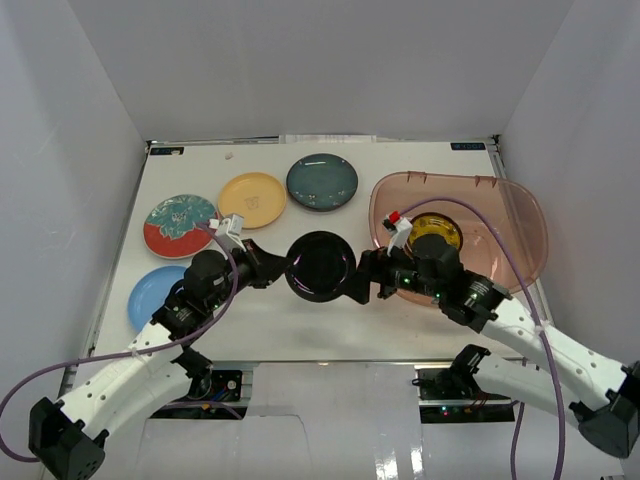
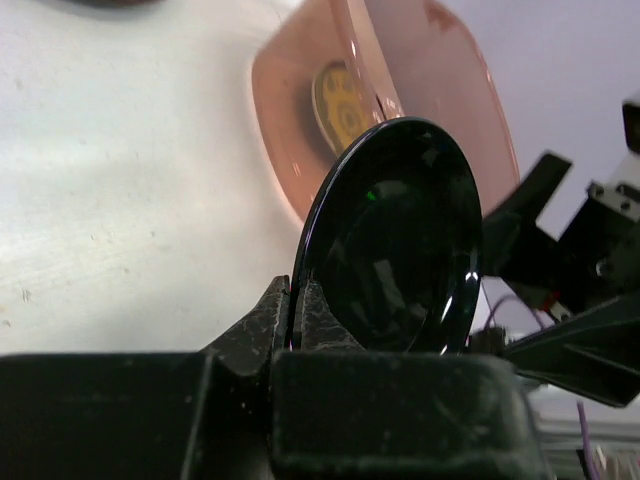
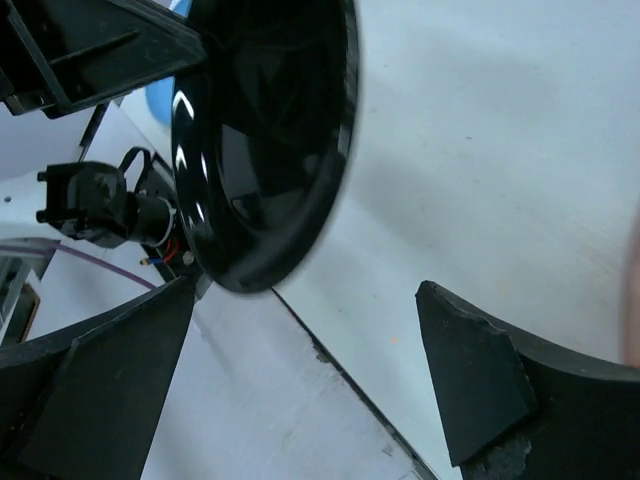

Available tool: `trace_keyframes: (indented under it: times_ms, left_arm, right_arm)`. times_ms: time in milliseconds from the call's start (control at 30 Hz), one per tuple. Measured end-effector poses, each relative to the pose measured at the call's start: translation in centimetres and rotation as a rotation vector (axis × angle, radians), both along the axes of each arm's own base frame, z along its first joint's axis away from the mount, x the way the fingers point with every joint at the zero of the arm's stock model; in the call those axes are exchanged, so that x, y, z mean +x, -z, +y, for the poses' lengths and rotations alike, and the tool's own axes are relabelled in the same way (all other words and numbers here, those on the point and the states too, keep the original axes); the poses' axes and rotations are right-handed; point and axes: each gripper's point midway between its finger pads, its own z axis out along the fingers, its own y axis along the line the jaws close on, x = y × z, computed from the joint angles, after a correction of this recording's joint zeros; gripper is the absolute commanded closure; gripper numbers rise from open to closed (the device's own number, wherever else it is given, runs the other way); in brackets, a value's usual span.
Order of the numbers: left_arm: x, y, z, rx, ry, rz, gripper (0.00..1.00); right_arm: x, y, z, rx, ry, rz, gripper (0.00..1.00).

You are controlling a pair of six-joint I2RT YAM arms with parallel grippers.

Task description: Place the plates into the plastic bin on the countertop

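Note:
A glossy black plate (image 1: 320, 266) hangs above the middle of the countertop (image 1: 300, 330), between my two arms. My left gripper (image 1: 285, 268) is shut on its left rim; in the left wrist view the fingers (image 2: 295, 285) pinch the plate (image 2: 400, 240) edge. My right gripper (image 1: 362, 278) stands open at the plate's right side, and in the right wrist view the plate (image 3: 265, 150) lies ahead of the wide-apart gripper (image 3: 308, 288), not between its fingers. The pinkish plastic bin (image 1: 520, 200) sits at the right with a yellow plate (image 1: 437, 230) inside.
On the countertop to the left lie a red-and-teal plate (image 1: 180, 225), a yellow-orange plate (image 1: 252, 199), a dark teal plate (image 1: 322, 183) and a light blue plate (image 1: 150, 295). Pale grey walls enclose the table. The right arm's cable arcs over the bin.

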Motion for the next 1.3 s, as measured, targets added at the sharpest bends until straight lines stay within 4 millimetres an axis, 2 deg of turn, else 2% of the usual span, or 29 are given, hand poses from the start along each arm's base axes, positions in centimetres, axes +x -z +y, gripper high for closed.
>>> trace_keyframes:
  times_ms: [33,67,133,167,200,233,267,300,333,400,433,533,600,700,767,800,900,967,1067,1100,1133,1167,1267,1300]
  left_arm:
    - [-0.5,0.0,-0.1,0.001,0.025,0.003,1.0]
    - [-1.1,0.2,-0.2,0.007,0.048,0.012,1.0]
    - [-1.9,0.7,-0.2,0.028,0.076,0.034,1.0]
    - [-2.2,0.8,-0.1,0.038,0.082,0.039,1.0]
    - [-2.4,0.9,0.1,0.046,0.086,0.045,0.97]
    - [-2.7,0.8,0.2,0.053,0.092,0.046,0.89]
    - [-2.9,0.5,0.3,0.056,0.099,0.039,0.78]
    - [-3.1,0.3,0.5,0.063,0.102,0.032,0.63]
    - [-3.3,0.0,0.6,0.071,0.107,0.019,0.33]
    - [-3.7,-1.1,0.7,0.078,0.123,-0.001,0.15]
    - [-3.8,-1.9,0.8,0.082,0.129,-0.015,0.02]
    - [-4.2,-5.4,1.4,0.109,0.135,-0.081,0.02]
    - [-4.6,-7.8,2.1,0.132,0.134,-0.15,0.02]
    - [-5.6,-9.7,3.6,0.155,0.112,-0.235,0.02]
    - [-6.4,-9.6,4.9,0.166,0.084,-0.272,0.02]
    - [-6.6,-9.4,5.4,0.17,0.067,-0.28,0.02]
    - [-7.1,-7.9,6.3,0.173,0.043,-0.297,0.02]
    - [-6.9,-6.3,6.4,0.184,0.035,-0.284,0.02]
    - [-6.6,-3.4,6.4,0.225,0.04,-0.229,0.02]
    - [-6.5,-3.1,6.3,0.233,0.04,-0.222,0.02]
    - [-6.5,-3.0,6.3,0.236,0.039,-0.219,0.02]
    - [-6.4,-3.0,6.3,0.235,0.039,-0.221,0.02]
    - [-6.4,-3.3,6.3,0.232,0.039,-0.232,0.02]
    - [-6.4,-3.3,6.3,0.23,0.038,-0.234,0.02]
  right_arm:
    - [-0.4,0.1,1.2,-0.014,-0.03,0.003,0.0]
    - [-0.5,0.1,2.1,-0.02,-0.049,0.006,0.05]
    - [-0.4,0.6,3.4,-0.024,-0.058,0.016,0.24]
    - [-0.2,0.9,3.8,-0.023,-0.052,0.024,0.38]
    - [0.0,0.9,4.0,-0.017,-0.042,0.028,0.73]
    - [0.4,0.8,4.1,-0.009,-0.028,0.026,0.87]
    - [0.6,0.7,4.2,-0.003,-0.014,0.025,0.92]
    - [0.9,0.4,4.3,0.015,0.007,0.035,0.92]
    - [1.1,0.0,4.4,0.031,0.019,0.031,0.92]
    - [1.8,-0.4,4.2,0.024,0.054,0.008,0.92]
    - [2.2,-0.6,4.0,0.015,0.078,-0.004,0.92]
    - [4.6,-1.6,2.1,-0.017,0.187,-0.043,0.92]
    - [7.5,-3.1,-0.7,-0.019,0.312,-0.077,0.92]
    - [12.3,-4.8,-8.7,-0.025,0.601,-0.129,0.92]
    - [14.1,-4.9,-14.5,-0.052,0.798,-0.146,0.92]
    - [14.5,-4.6,-16.7,-0.061,0.868,-0.147,0.92]
    - [15.1,-1.5,-21.1,-0.115,0.994,-0.08,0.92]
    - [15.4,1.4,-22.8,-0.152,1.034,-0.002,0.92]
    - [15.3,6.4,-24.0,-0.204,1.043,0.146,0.92]
    - [15.2,7.6,-24.3,-0.216,1.047,0.185,0.89]
    - [15.1,8.4,-24.5,-0.223,1.048,0.21,0.81]
    - [15.0,8.9,-24.5,-0.223,1.047,0.229,0.52]
    - [15.3,9.7,-24.6,-0.219,1.044,0.258,0.13]
    - [15.3,9.8,-24.5,-0.215,1.03,0.265,0.1]
